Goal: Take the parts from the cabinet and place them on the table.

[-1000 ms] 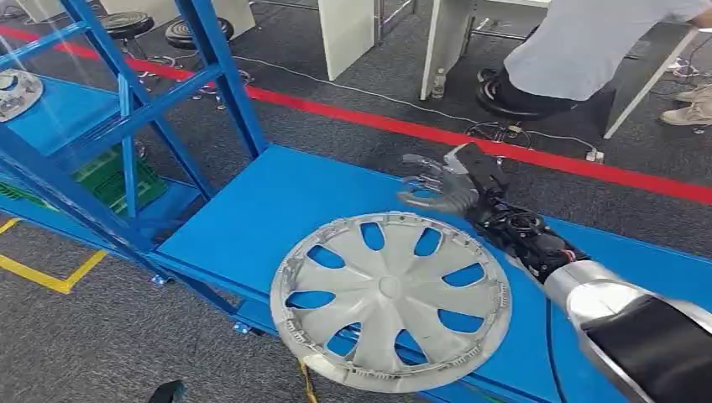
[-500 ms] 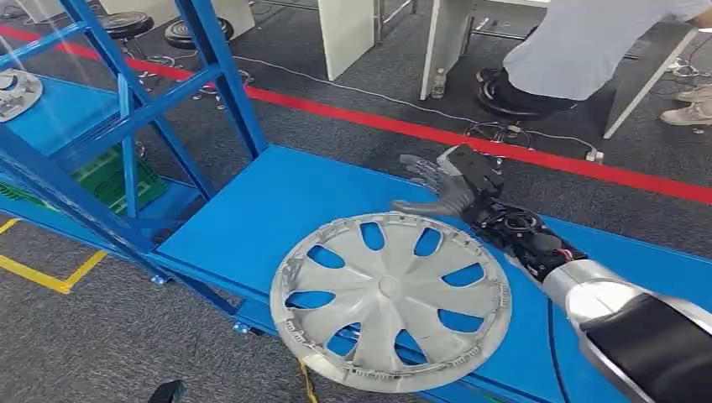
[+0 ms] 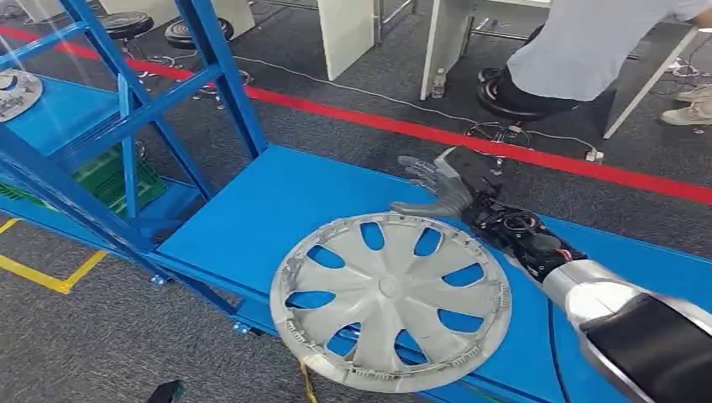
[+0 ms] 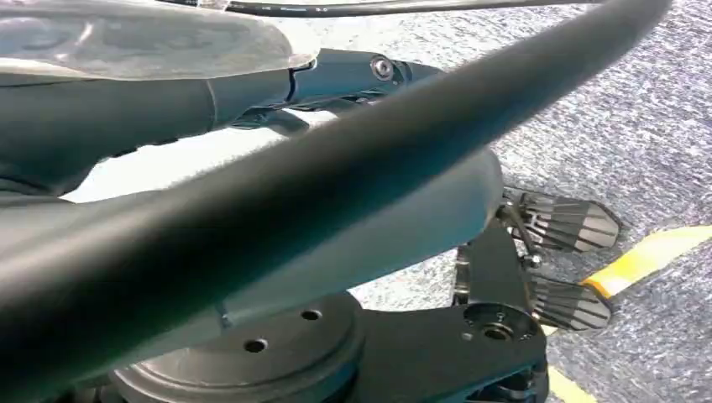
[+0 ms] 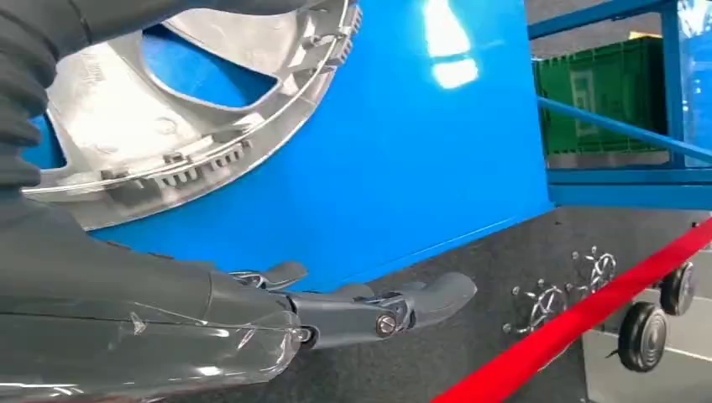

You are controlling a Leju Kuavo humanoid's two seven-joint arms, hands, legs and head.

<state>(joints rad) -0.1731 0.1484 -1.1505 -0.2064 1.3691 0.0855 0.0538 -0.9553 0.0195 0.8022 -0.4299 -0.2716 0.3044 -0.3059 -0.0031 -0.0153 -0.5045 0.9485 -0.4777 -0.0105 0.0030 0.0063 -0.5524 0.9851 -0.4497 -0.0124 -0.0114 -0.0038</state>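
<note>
The round silver plastic wheel cover (image 3: 390, 300) lies flat on the blue metal table (image 3: 277, 201), partly over its near edge, so you could nudge it inward. Your right hand (image 3: 442, 185) hangs just behind its rim, fingers (image 3: 417, 170) spread and holding nothing, and I cannot tell how your left hand's fingers lie.

One large silver wheel cover (image 3: 390, 300) lies on the blue tabletop (image 3: 277, 201); a second, partly cut off, sits at the far left edge (image 3: 15, 92). Two black stools (image 3: 126, 23) stand at upper left, one green crate (image 3: 107, 176) below them, and one person (image 3: 588, 42) at upper right.

Bright even light, glare on blue table (image 5: 445, 50), near part in left wrist view blurred
</note>
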